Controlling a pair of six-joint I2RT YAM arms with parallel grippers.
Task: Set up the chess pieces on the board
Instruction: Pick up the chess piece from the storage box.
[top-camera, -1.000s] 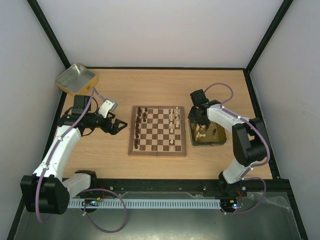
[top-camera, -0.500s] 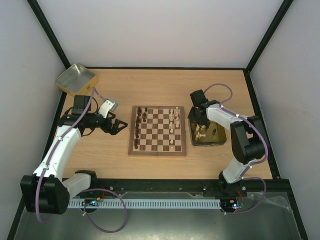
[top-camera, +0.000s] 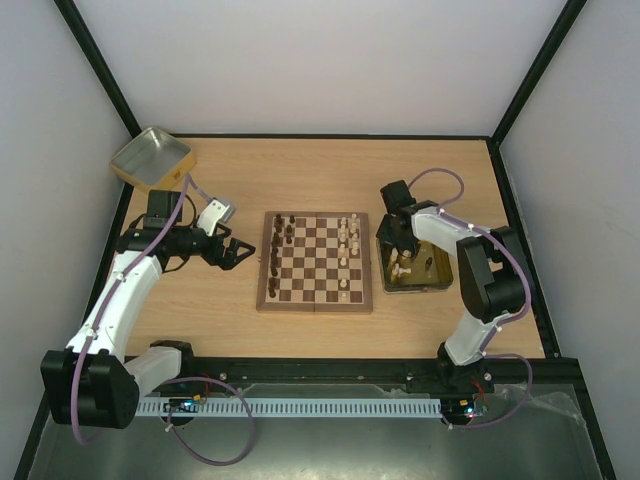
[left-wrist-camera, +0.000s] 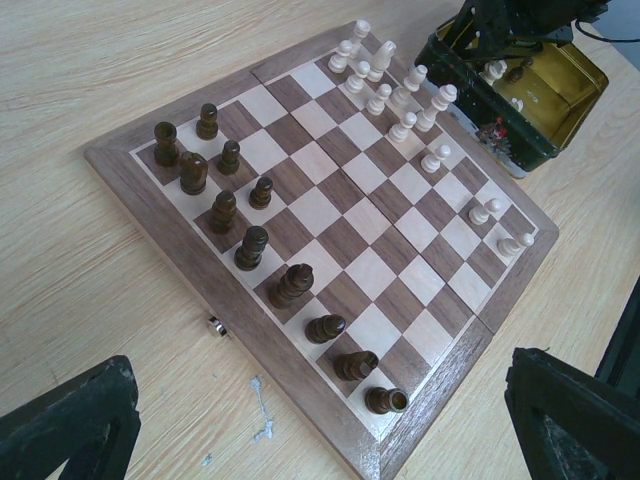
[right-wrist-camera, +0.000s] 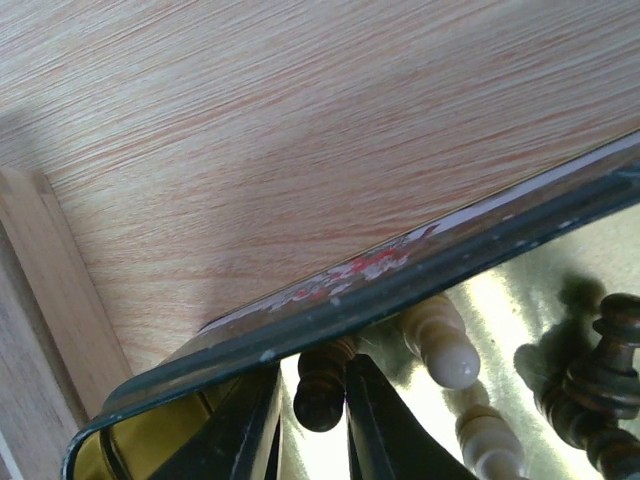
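Note:
The board (top-camera: 316, 302) lies mid-table, with dark brown pieces (top-camera: 276, 250) along its left side and pale pieces (top-camera: 347, 240) on its right. The left wrist view shows the board (left-wrist-camera: 160, 215), its dark pieces (left-wrist-camera: 250, 246) and pale pieces (left-wrist-camera: 402, 100). My left gripper (top-camera: 237, 252) hovers open and empty just left of the board, its fingers (left-wrist-camera: 70, 425) far apart. My right gripper (top-camera: 398, 250) reaches into the gold tray (top-camera: 437, 283). In the right wrist view the right gripper (right-wrist-camera: 315, 420) is closing around a dark brown piece (right-wrist-camera: 320, 395) just inside the tray rim (right-wrist-camera: 420, 270).
More loose pieces lie in the gold tray, a pale one (right-wrist-camera: 440, 345) and a dark one (right-wrist-camera: 595, 385) beside the piece between the right gripper's fingers. A second empty metal tray (top-camera: 152, 158) sits at the back left corner. Enclosure walls surround the table.
The right arm has shifted slightly over the gold tray, lowering the gripper among the pieces. The left arm has not moved.

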